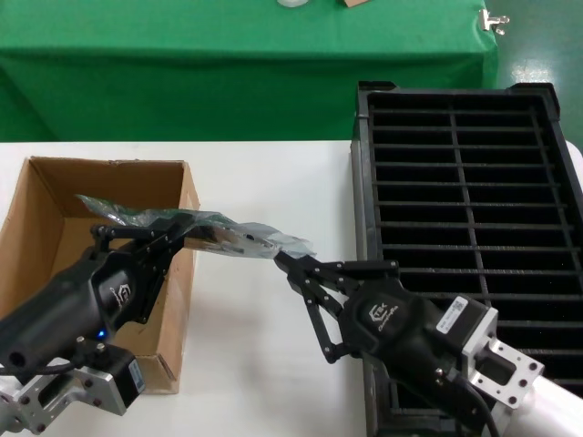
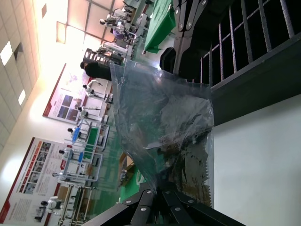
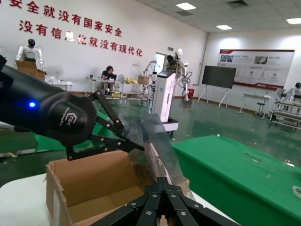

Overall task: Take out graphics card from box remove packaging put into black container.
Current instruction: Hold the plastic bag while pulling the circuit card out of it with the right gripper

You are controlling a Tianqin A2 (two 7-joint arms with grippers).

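Observation:
The packaging (image 1: pixel 239 234), a crinkly translucent bag, is stretched in the air between my two grippers, over the right wall of the box (image 1: pixel 55 238). My left gripper (image 1: pixel 187 228) is shut on its box-side part. My right gripper (image 1: pixel 281 258) is shut on its other end, above the white table. In the left wrist view the bag (image 2: pixel 157 103) rises from the shut left gripper (image 2: pixel 160 190), and a dark flat shape, the graphics card (image 2: pixel 184 134), shows through it. From the right wrist, the right gripper (image 3: pixel 162 181) pinches the bag (image 3: pixel 151 139). The black container (image 1: pixel 474 200) stands at the right.
The white table (image 1: pixel 264 346) lies bare between box and crate. A green-covered table (image 1: pixel 228 64) runs along the back. My right arm's body rests over the crate's near left corner (image 1: pixel 383 401). The box (image 3: pixel 89 186) sits directly under the bag.

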